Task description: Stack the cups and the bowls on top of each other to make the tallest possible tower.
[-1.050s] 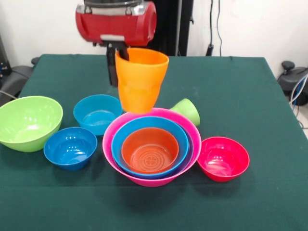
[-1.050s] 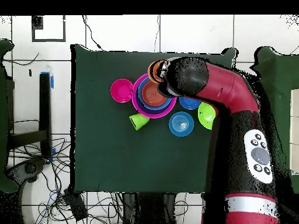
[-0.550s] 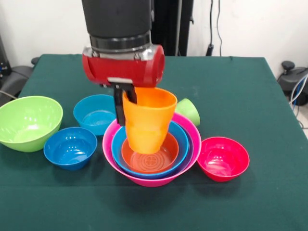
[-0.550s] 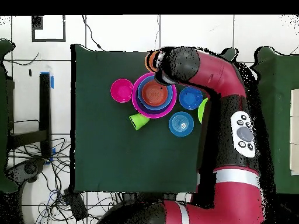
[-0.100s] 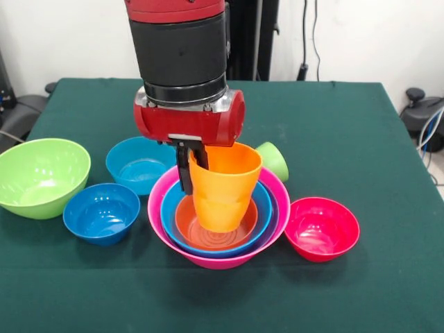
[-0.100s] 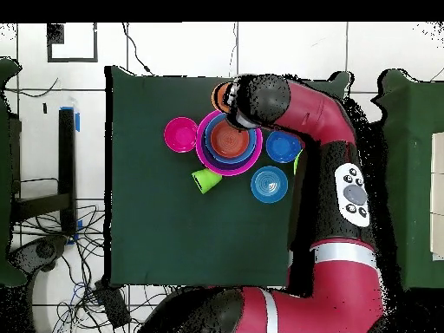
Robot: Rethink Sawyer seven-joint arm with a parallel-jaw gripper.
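My gripper [image 5: 195, 165] is shut on the rim of the orange cup [image 5: 223, 187], one finger [image 5: 184, 170] outside the wall and the other inside. The cup hangs upright and slightly tilted, its base in the air above the tower's near edge. The tower is the big pink bowl [image 5: 211, 261] with a purple, a blue [image 5: 168, 208] and the orange bowl nested in it. In the overhead view the arm's wrist covers part of the tower [image 6: 227, 143], and the orange cup [image 6: 223, 94] peeks out beside it.
A lime green cup [image 5: 272, 159] lies on its side behind the tower. A red-pink bowl [image 5: 321, 227] sits to the right. Left of the tower stand a sky blue bowl [image 5: 139, 164], a dark blue bowl [image 5: 101, 212] and a large lime green bowl [image 5: 40, 175].
The gripper has come down and slightly right with the orange cup, still in the air above the tower's near edge.
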